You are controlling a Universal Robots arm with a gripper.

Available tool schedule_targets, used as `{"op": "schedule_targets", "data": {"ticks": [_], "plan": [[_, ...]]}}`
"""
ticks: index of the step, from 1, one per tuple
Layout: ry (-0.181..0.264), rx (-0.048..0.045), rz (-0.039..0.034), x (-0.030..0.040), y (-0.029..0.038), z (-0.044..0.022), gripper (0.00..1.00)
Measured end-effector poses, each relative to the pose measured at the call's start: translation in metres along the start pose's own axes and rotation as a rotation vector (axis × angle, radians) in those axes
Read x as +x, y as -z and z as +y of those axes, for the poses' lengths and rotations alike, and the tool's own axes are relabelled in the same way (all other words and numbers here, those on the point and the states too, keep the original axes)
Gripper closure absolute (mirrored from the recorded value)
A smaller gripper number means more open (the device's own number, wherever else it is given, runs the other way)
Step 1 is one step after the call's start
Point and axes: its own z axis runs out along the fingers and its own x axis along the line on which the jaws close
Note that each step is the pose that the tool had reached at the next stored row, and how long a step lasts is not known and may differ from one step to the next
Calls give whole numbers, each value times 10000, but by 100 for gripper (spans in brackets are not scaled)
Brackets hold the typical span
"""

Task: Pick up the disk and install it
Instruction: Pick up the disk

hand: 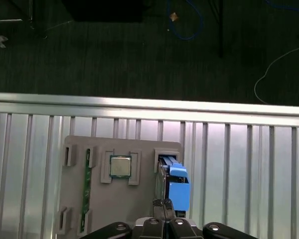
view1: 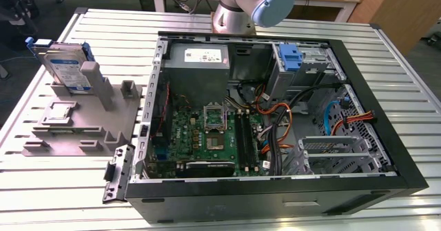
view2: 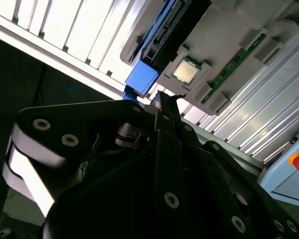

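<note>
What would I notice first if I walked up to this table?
The big open computer case sits in the middle of the exterior view, its green circuit board showing. At the exterior view's left, the disk stands upright in a grey holder. In the first wrist view, the gripper hangs above that holder.

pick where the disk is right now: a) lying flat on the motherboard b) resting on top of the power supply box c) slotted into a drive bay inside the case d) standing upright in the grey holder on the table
D: the disk stands on edge in the grey holder on the table, outside the open computer case, at the exterior view's left of it.
</note>
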Motion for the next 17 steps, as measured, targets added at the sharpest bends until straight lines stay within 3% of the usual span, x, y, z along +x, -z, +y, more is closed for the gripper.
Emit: {"op": "schedule_targets", "data": {"ticks": [6, 13, 17], "plan": [[1019, 9, 40, 0, -1, -1, 90], [1641, 18, 64, 0, -7, -1, 90], [1641, 172, 76, -1, -35, 5, 90]]}}
